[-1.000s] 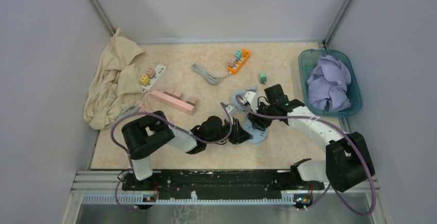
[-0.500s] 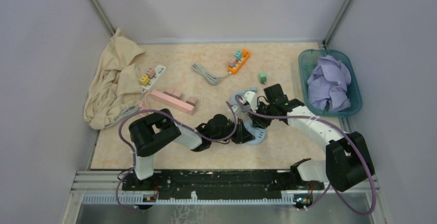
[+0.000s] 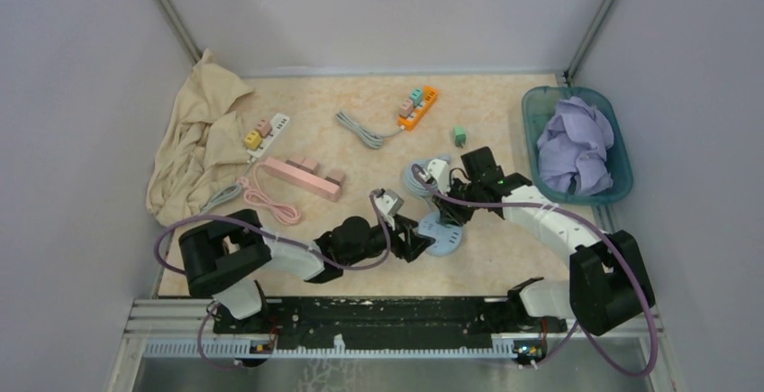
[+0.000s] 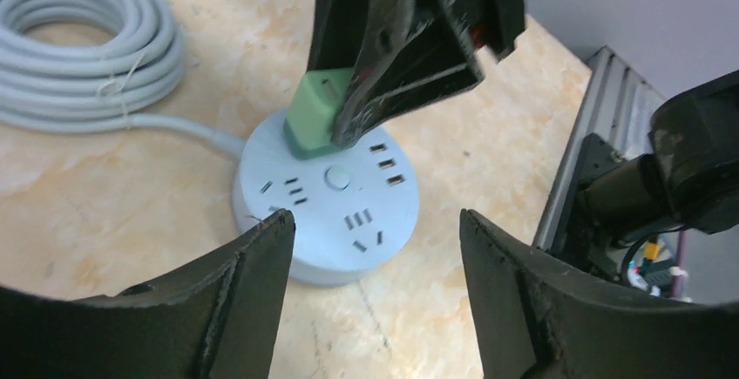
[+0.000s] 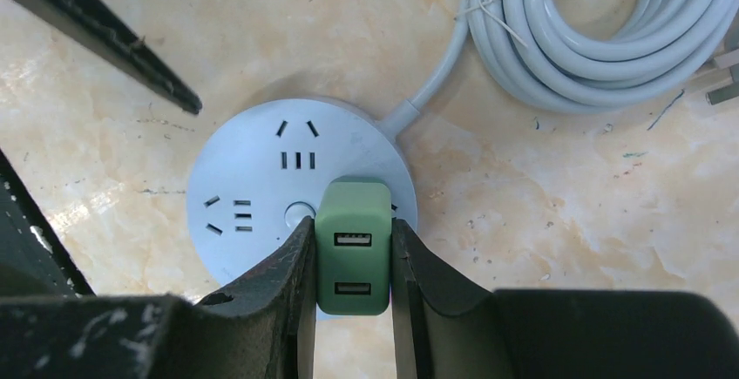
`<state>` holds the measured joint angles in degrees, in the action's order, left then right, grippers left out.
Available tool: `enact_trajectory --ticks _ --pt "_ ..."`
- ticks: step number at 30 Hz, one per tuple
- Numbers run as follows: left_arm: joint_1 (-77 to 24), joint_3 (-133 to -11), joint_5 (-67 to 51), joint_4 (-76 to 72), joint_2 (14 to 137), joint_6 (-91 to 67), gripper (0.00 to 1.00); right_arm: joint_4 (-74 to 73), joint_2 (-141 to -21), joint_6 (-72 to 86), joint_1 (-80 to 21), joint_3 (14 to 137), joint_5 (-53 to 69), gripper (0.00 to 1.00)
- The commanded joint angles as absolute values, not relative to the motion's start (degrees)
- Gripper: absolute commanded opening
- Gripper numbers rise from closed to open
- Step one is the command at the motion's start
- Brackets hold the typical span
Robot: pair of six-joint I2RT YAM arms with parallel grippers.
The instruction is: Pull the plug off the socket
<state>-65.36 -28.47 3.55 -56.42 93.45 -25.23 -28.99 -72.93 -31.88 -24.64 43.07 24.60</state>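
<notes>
A round pale blue socket [image 5: 253, 187] lies on the table with a green plug [image 5: 353, 244] standing in its top. My right gripper [image 5: 353, 233] is shut on the plug, one finger pressed on each side. In the left wrist view the plug [image 4: 315, 118] and the socket [image 4: 327, 213] lie just beyond my left gripper [image 4: 375, 222], which is open and holds nothing. From above, the left gripper [image 3: 416, 241] is at the socket's [image 3: 448, 241] left side, and the right gripper [image 3: 448, 214] comes down on it from behind.
The socket's grey cable coil [image 3: 419, 174] lies behind it. An orange strip [image 3: 418, 108], a pink strip [image 3: 302, 177], a white strip [image 3: 267, 133] and a loose green plug [image 3: 459, 134] lie farther back. Beige cloth [image 3: 194, 149] is left, a teal basket [image 3: 620, 196] right.
My left gripper has opened and drawn back to the left, away from the socket. The right gripper has closed further on the green plug in the same place.
</notes>
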Motion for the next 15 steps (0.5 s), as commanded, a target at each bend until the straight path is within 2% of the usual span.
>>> enact_trajectory --ticks 1,5,10,15 --pt "-66.0 -22.1 14.7 -71.4 95.4 -20.4 0.81 -28.8 -70.3 -31.0 -25.5 45.9 31.4 0.00" --pt "-64.1 -20.1 15.0 -70.2 94.5 -30.3 0.85 -26.5 -66.6 -32.7 -25.5 44.3 33.6 0.00" --pt "-58.7 -20.0 4.6 -67.3 93.3 -44.6 0.86 -20.8 -60.5 -33.6 -25.5 40.0 35.0 0.00" --pt "-58.4 -21.1 -1.0 -67.7 94.7 -52.8 0.87 -19.0 -58.5 -33.7 -25.5 38.6 36.4 0.00"
